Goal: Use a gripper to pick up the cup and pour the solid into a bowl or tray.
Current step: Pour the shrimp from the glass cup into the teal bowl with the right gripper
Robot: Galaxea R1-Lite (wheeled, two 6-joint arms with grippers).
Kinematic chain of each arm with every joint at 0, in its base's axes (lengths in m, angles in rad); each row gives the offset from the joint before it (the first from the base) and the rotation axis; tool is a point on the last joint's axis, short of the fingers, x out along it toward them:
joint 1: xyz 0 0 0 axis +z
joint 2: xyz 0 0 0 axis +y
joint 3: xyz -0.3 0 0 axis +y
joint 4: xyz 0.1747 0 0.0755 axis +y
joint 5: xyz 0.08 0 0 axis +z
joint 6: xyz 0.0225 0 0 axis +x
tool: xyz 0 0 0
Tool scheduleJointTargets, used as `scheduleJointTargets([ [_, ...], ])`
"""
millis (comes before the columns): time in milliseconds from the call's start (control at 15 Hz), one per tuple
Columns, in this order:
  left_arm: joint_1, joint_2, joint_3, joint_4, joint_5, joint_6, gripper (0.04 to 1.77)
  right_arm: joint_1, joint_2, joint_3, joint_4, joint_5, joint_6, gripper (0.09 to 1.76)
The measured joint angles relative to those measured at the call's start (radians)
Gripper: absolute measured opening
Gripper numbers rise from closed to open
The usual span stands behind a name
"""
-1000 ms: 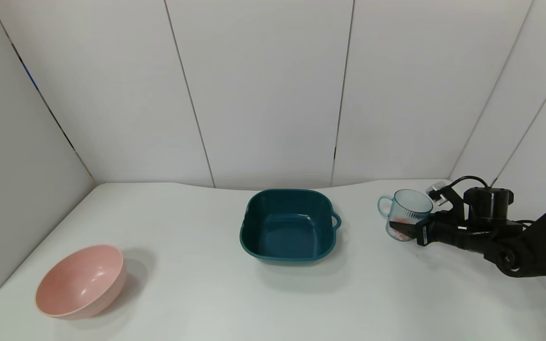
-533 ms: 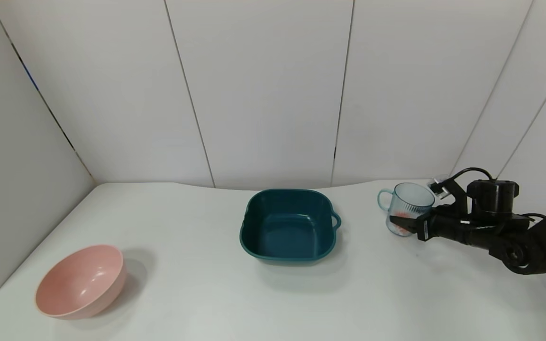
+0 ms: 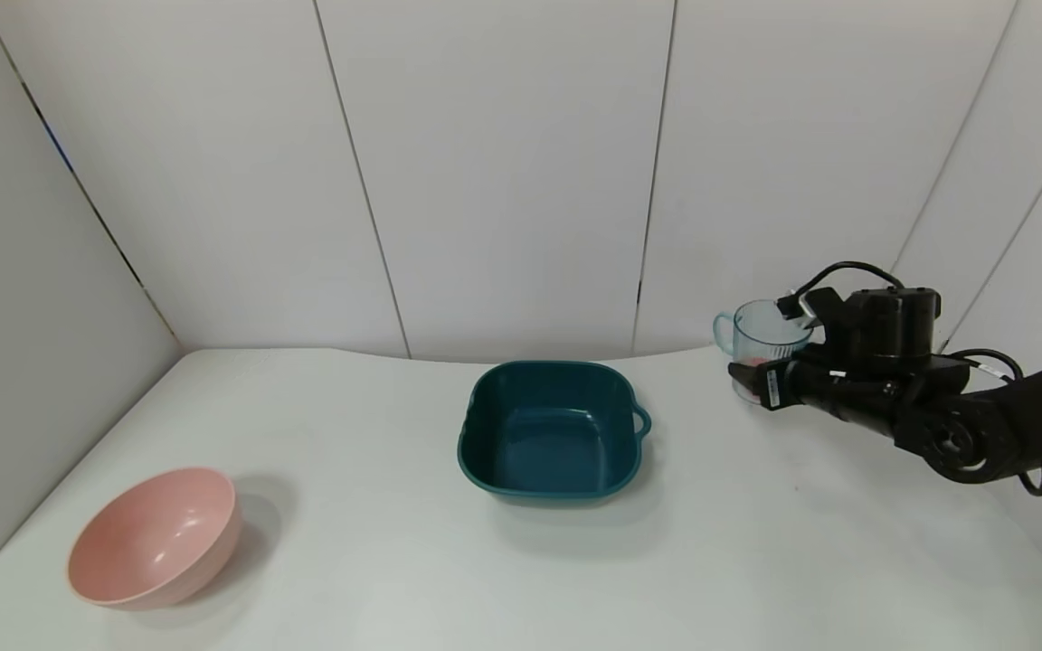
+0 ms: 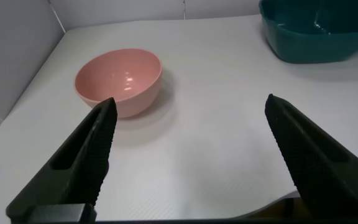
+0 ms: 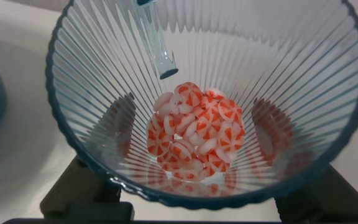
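Note:
My right gripper [image 3: 756,384] is shut on the light-blue ribbed cup [image 3: 761,339] and holds it upright above the table, to the right of the dark teal square tray [image 3: 550,429]. The cup's handle points toward the tray. The right wrist view looks down into the cup [image 5: 92,74], where the orange-red and white round pieces [image 5: 194,134] lie heaped at the bottom, with my dark fingers [image 5: 120,121] showing through its walls on both sides. The tray is empty. My left gripper [image 4: 188,134] is open and empty over the table's near left.
A round pink bowl [image 3: 155,538] sits at the front left of the white table [image 3: 376,561]; it also shows in the left wrist view [image 4: 120,78]. White wall panels close off the back and both sides.
My right gripper has lifted the cup off the table and carried it up and slightly left. The tray, the bowl and the left arm have not moved.

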Motion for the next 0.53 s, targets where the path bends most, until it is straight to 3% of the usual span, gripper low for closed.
scheduleJointTargets([
  [200, 0.0, 0.0, 0.0, 0.0, 0.0, 0.0, 1.72, 0.066, -0.005, -0.06, 0.035, -0.135, -0.015, 1.32],
  [533, 0.0, 0.0, 0.0, 0.0, 0.0, 0.0, 1.72, 0.139, -0.012, -0.091, 0.026, -0.207, -0.19, 1.32],
])
